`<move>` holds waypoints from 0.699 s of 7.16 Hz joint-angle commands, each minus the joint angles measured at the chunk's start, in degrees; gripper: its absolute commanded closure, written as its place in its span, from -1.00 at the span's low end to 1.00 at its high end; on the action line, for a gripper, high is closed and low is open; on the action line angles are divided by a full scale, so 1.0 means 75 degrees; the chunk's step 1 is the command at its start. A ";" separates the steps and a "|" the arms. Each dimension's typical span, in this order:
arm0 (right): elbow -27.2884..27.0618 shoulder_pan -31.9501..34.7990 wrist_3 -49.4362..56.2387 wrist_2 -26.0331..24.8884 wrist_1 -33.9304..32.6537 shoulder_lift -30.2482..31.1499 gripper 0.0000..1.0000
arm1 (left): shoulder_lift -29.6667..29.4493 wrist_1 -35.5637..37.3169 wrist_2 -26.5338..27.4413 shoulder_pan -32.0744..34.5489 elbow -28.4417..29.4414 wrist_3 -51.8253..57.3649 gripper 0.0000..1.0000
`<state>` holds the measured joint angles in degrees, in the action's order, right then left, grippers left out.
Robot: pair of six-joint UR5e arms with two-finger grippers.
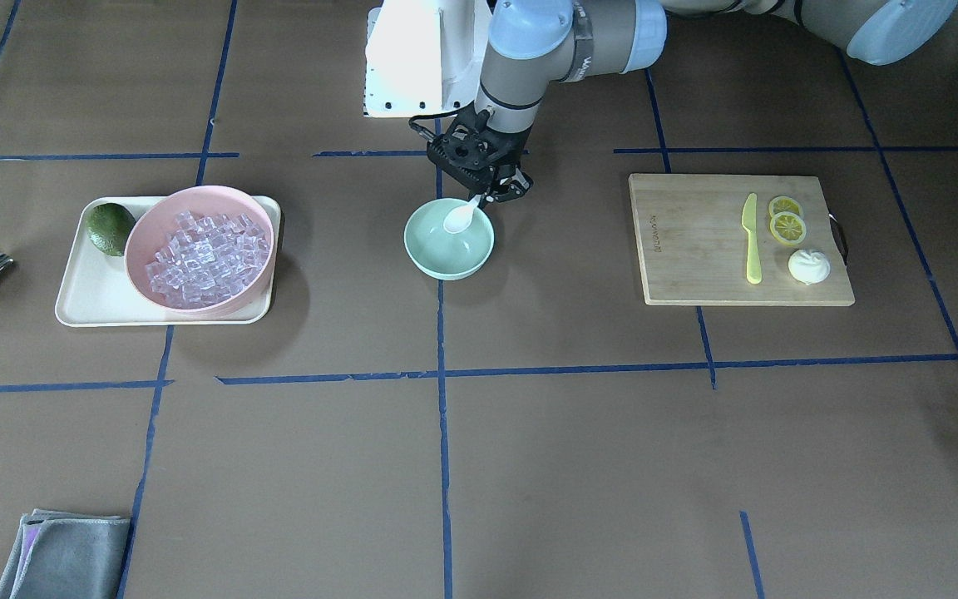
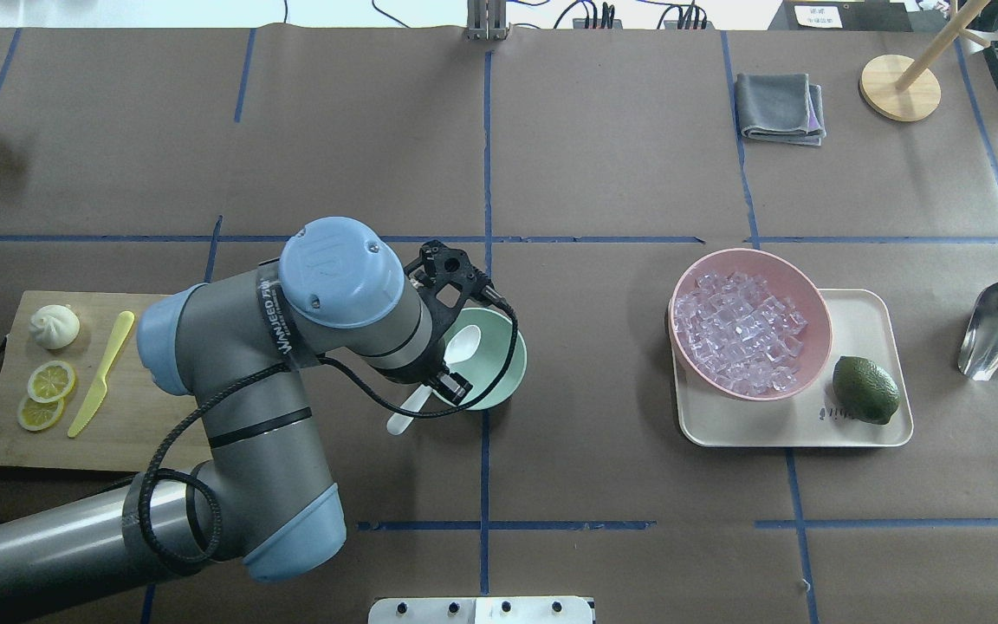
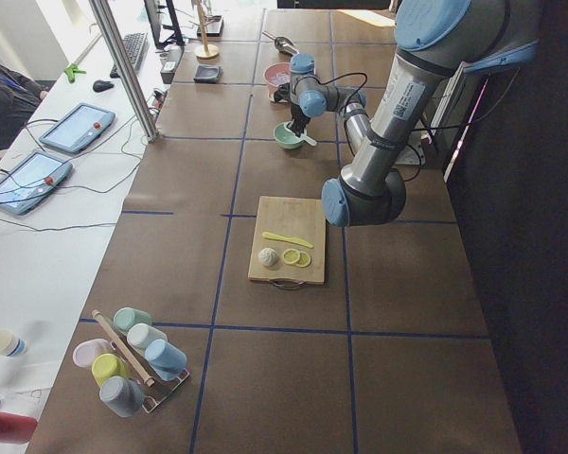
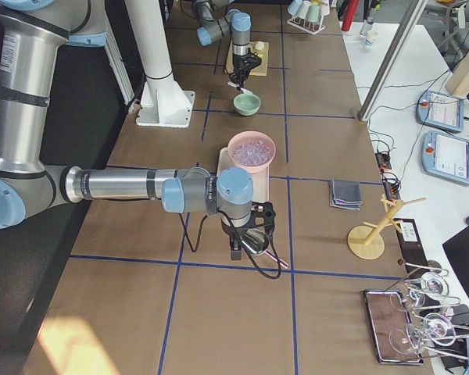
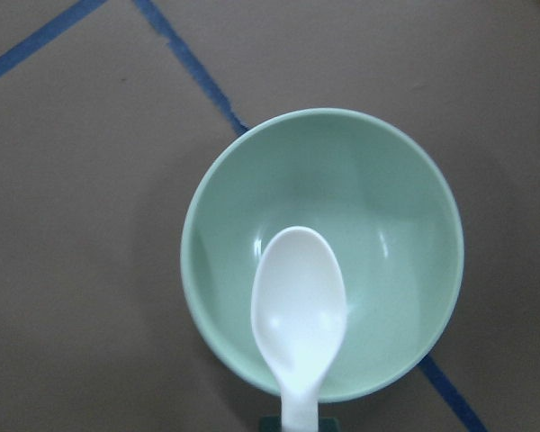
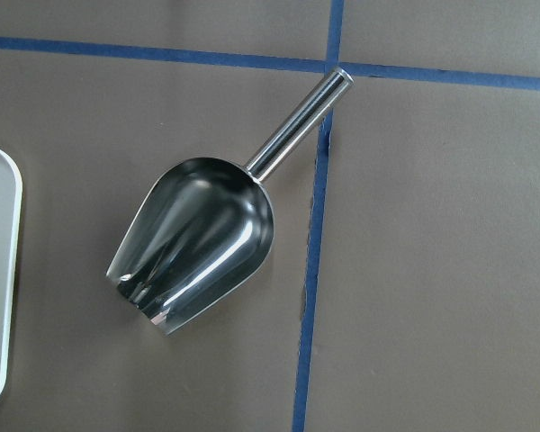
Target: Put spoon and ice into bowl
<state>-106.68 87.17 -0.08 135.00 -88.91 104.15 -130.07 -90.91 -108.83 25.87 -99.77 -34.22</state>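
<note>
My left gripper point(image 1: 500, 193) is shut on the handle of the white spoon point(image 1: 460, 218) at the mint-green bowl's point(image 1: 446, 270) robot-side rim. The scoop slants down over the bowl's inside; the handle sticks out past the rim toward the robot in the overhead view point(image 2: 404, 418). The left wrist view shows the scoop point(image 5: 299, 315) over the otherwise empty bowl point(image 5: 387, 207). The ice point(image 1: 209, 259) fills the pink bowl point(image 1: 196, 200). My right gripper point(image 4: 242, 234) hangs over a metal scoop point(image 6: 198, 238), and it is open.
The pink bowl and a green avocado point(image 1: 111, 228) sit on a cream tray point(image 1: 80, 308). A cutting board point(image 1: 695, 249) holds a yellow-green knife point(image 1: 751, 239), lemon slices point(image 1: 787, 218) and a white bun point(image 1: 810, 266). A grey cloth point(image 1: 67, 556) lies at the operators' edge.
</note>
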 commanded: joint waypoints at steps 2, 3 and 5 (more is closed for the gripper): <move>0.0009 0.0003 -0.0001 0.0000 -0.0004 0.0000 -1.00 | -0.0223 0.0005 0.1344 -0.0191 0.0319 0.0003 -0.99; 0.0009 -0.0009 -0.0001 0.0000 -0.0004 0.0000 -1.00 | -0.0200 0.0005 0.1490 -0.0354 0.0318 -0.0008 -1.00; 0.0009 0.0003 -0.0001 0.0000 0.0007 0.0000 -1.00 | -0.0176 0.0016 0.1433 -0.0344 0.0167 0.0027 -1.00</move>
<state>-106.61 87.16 -0.09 135.00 -88.93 104.15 -131.55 -90.86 -98.24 23.40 -97.93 -34.21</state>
